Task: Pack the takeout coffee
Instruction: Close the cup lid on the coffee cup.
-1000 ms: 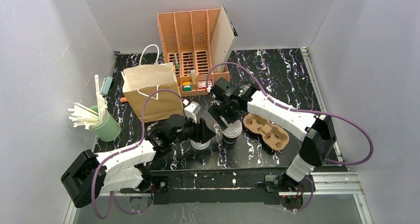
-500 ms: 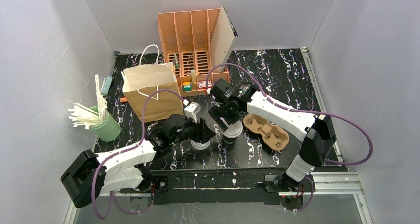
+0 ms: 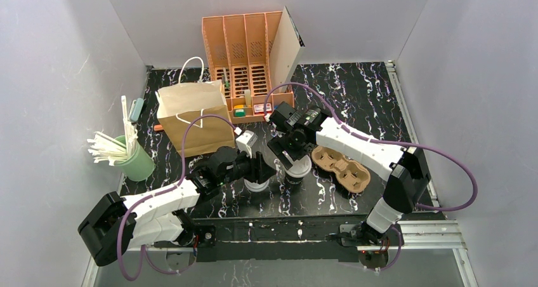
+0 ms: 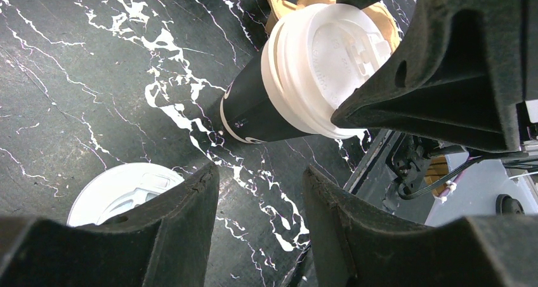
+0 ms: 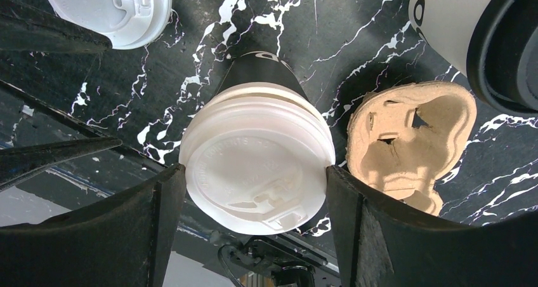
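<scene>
My right gripper (image 5: 255, 173) stands wide about the black cup (image 5: 257, 74), its fingers (image 5: 127, 236) flush against both sides of the rim, though I cannot tell whether they press yet. My left gripper (image 4: 260, 182) is half spread and empty beside the flat lid (image 4: 120, 195). The white cup (image 5: 450, 14), lidded, waits just beyond the carrier (image 5: 406, 141), unpacked. I judge this a grasp before loading the carrier, so next I must close firmly and lift straight without tipping.

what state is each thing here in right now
black cup: upright, white lid on
white cup: black lid on
flat white lid: loose on table
cup carrier: empty
paper bag: standing
left gripper: open, empty
right gripper: closed on black cup's lid
</scene>
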